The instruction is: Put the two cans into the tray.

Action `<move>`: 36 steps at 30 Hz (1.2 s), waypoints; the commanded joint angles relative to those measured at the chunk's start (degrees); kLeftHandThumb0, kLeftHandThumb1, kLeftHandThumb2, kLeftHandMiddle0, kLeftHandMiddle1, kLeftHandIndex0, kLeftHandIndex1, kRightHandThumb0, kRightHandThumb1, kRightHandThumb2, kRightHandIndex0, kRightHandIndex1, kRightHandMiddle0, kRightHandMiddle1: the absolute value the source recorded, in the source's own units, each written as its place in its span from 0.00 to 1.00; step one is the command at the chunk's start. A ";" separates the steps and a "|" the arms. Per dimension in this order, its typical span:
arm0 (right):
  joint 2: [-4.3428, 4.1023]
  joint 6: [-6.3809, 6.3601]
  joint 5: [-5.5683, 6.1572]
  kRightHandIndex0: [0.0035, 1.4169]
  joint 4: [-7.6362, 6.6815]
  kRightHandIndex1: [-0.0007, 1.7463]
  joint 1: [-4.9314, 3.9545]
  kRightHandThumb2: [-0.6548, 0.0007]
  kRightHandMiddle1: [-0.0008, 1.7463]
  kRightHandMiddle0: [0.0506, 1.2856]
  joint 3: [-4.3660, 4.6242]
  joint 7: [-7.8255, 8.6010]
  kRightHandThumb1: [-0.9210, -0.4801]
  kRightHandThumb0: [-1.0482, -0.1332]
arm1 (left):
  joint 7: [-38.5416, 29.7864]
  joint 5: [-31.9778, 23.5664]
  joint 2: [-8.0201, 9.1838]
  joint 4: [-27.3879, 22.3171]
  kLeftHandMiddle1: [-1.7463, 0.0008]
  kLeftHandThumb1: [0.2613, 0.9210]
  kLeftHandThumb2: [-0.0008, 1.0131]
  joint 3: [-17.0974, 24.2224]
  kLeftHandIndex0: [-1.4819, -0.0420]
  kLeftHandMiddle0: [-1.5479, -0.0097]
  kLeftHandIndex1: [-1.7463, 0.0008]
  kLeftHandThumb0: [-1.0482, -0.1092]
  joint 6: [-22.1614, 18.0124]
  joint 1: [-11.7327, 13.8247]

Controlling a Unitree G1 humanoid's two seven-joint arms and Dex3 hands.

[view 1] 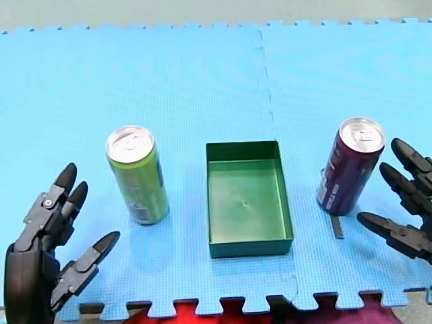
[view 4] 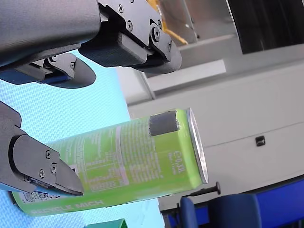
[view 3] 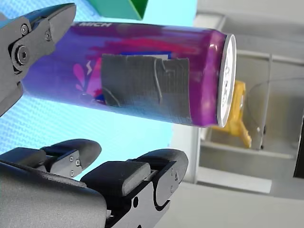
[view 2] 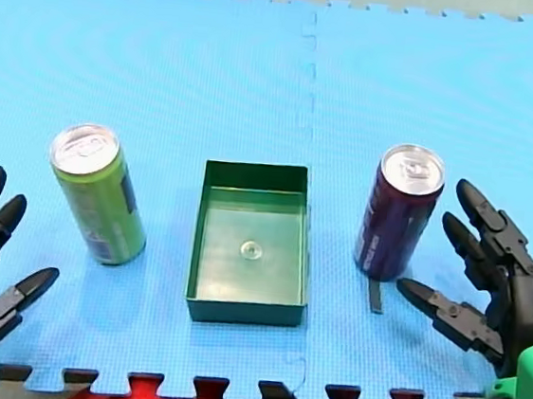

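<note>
Head views: green rectangular plastic tray [view 1: 233, 219] between lime metal can [view 1: 138, 179] and purple metal can [view 1: 349, 169]; left hand [view 1: 50, 250], right hand [view 2: 500, 286] alongside, unclenched, empty.

blue foam mat [view 1: 202, 67] | green can [view 1: 138, 179] upright | tray [view 1: 250, 248] | purple can [view 1: 349, 169] upright

1. Head views: forward and down at the mat [view 1: 169, 74], slightly offset; both share tray [view 2: 245, 310], green can [view 1: 138, 177], purple can [view 2: 398, 213], left hand [view 1: 47, 236], right hand [view 2: 495, 290].
2. First wrist view: very close behind fingers [view 3: 142, 173], facing the purple can just beyond them.
3. Second wrist view: equally close, facing the green can.
</note>
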 commanded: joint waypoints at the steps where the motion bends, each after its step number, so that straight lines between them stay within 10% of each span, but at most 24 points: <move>1: -0.19 0.19 -0.23 0.39 0.26 0.00 -0.45 1.00 0.00 0.35 0.11 -0.31 0.70 0.10 | 0.02 -0.21 0.21 0.08 1.00 0.82 0.00 0.19 0.75 0.72 1.00 0.07 -0.25 -0.13; 36: -0.70 -1.50 -1.05 0.39 1.77 0.00 -0.66 1.00 0.00 0.35 0.52 -1.20 0.67 0.08 | 0.00 0.10 0.48 -0.25 1.00 0.83 0.00 0.46 0.75 0.71 1.00 0.07 0.11 -0.31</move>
